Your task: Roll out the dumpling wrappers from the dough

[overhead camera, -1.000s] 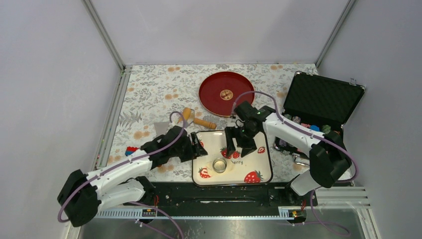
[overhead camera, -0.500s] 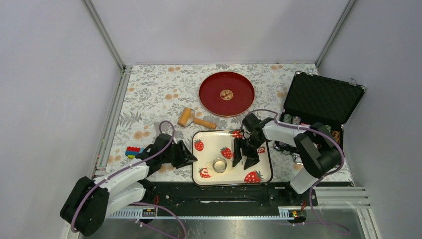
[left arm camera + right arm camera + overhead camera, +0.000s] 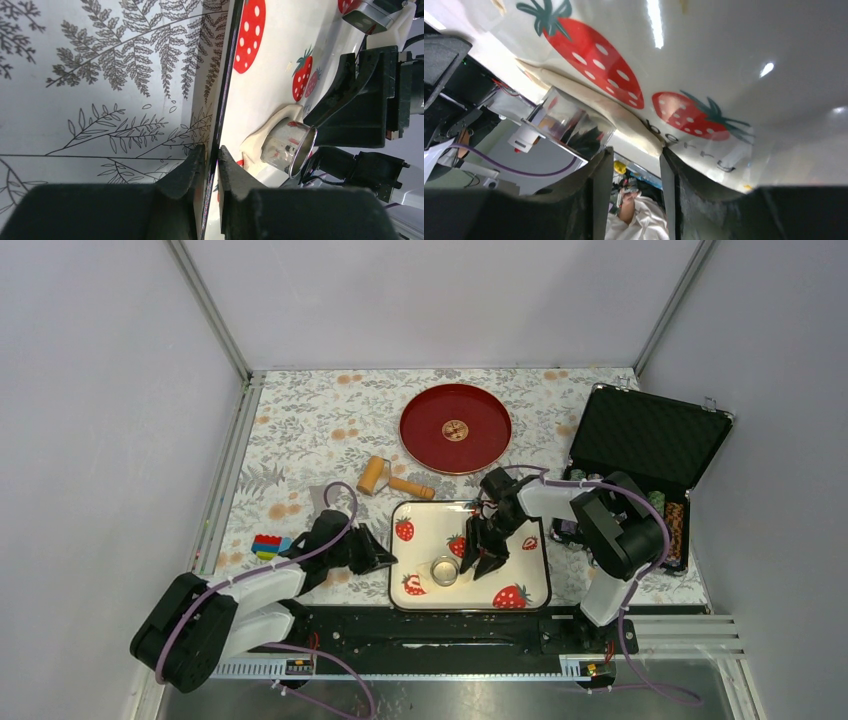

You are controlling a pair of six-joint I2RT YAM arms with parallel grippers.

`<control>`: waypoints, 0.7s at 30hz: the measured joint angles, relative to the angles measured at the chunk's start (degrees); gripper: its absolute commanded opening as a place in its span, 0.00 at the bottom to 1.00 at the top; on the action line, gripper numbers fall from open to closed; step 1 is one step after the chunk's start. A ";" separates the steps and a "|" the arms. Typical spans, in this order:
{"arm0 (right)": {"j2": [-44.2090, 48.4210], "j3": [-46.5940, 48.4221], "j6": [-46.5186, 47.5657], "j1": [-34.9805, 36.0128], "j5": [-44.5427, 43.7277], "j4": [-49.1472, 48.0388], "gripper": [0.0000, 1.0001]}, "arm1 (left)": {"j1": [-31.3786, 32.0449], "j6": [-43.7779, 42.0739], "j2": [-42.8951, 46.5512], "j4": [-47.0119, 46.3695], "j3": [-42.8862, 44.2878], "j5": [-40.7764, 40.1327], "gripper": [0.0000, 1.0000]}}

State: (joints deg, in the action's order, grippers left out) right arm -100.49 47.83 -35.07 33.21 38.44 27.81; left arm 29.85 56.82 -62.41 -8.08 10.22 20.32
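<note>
The dough point(image 3: 257, 142) lies flattened into a ragged pale patch on the tray point(image 3: 525, 570), in its near-left part, between two printed strawberries. A metal cutter point(image 3: 287, 147) stands on the patch, which spreads out from under it. The right gripper point(image 3: 636, 152) points down at the tray just right of the cutter, its fingers parted with a gap between them. The patch's thin edge ends by one fingertip, but the wrist view is too skewed to tell whether that fingertip touches it. The cutter sits outside the gap, beside the other finger.

The left gripper point(image 3: 211, 152) is at the tray's left edge, low to the cloth, and its two fingers are pinched together on the dark rim, one on the tray side and one on the cloth side.

A wooden roller point(image 3: 385, 478) lies on the floral cloth just beyond the tray's far-left corner. A red plate point(image 3: 430, 420) sits farther back from the tray. An open black case point(image 3: 640, 445) stands to the tray's right, and coloured blocks point(image 3: 267, 543) lie well to its left.
</note>
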 measured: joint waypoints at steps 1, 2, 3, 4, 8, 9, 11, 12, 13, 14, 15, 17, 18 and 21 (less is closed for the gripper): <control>-0.46 0.31 -0.04 0.00 0.09 0.13 0.42 | -0.02 -0.02 -0.44 -0.83 -0.13 0.11 0.10; -0.70 0.52 0.07 0.00 0.07 0.17 0.41 | -0.07 -0.04 -0.83 -1.33 -0.15 0.31 0.08; -0.90 0.81 0.07 0.00 -0.17 0.24 0.38 | -0.13 -0.09 -1.62 -2.32 -0.24 0.44 0.06; -1.07 0.98 0.15 0.00 -0.33 0.37 0.36 | -0.20 -0.07 -2.25 -3.06 -0.26 0.68 0.05; -1.79 2.08 0.76 -0.02 -1.73 1.66 0.23 | -0.55 -0.04 -5.86 -7.82 -0.26 1.86 0.00; -1.90 2.23 0.96 -0.04 -2.21 1.92 0.20 | -0.63 -0.02 -6.62 -8.85 -0.26 2.03 0.00; -1.97 2.47 1.36 -0.07 -3.08 2.51 0.15 | -0.74 -0.04 -8.00 -10.71 -0.22 2.38 0.00; -1.97 2.54 1.57 -0.07 -3.39 2.69 0.13 | -0.79 -0.07 -8.35 -11.23 -0.22 2.60 0.00; -2.01 2.60 1.68 -0.07 -3.56 2.82 0.11 | -0.90 -0.07 -8.55 -11.47 -0.22 2.78 0.00; -2.01 2.69 1.73 -0.04 -3.87 3.08 0.10 | -0.98 -0.09 -8.61 -11.56 -0.22 2.95 0.00; -2.01 2.80 1.77 -0.04 -4.11 3.32 0.09 | -1.03 -0.09 -8.61 -11.56 -0.24 2.99 0.00; -1.99 3.10 1.81 -0.04 -4.72 3.96 0.08 | -1.05 -0.09 -8.59 -11.58 -0.26 2.99 0.00; -1.99 3.34 1.90 0.00 -5.11 4.31 0.08 | -1.05 -0.09 -8.59 -11.63 -0.26 2.99 0.00; -1.42 4.42 2.67 0.07 -7.61 5.55 0.08 | -0.98 0.04 -8.59 -12.17 -0.26 3.10 0.00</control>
State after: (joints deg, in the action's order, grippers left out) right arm -101.91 52.25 -32.40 33.28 30.83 33.36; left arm 28.86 56.86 -71.00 -20.25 9.96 23.42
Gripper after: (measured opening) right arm 0.112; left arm 0.112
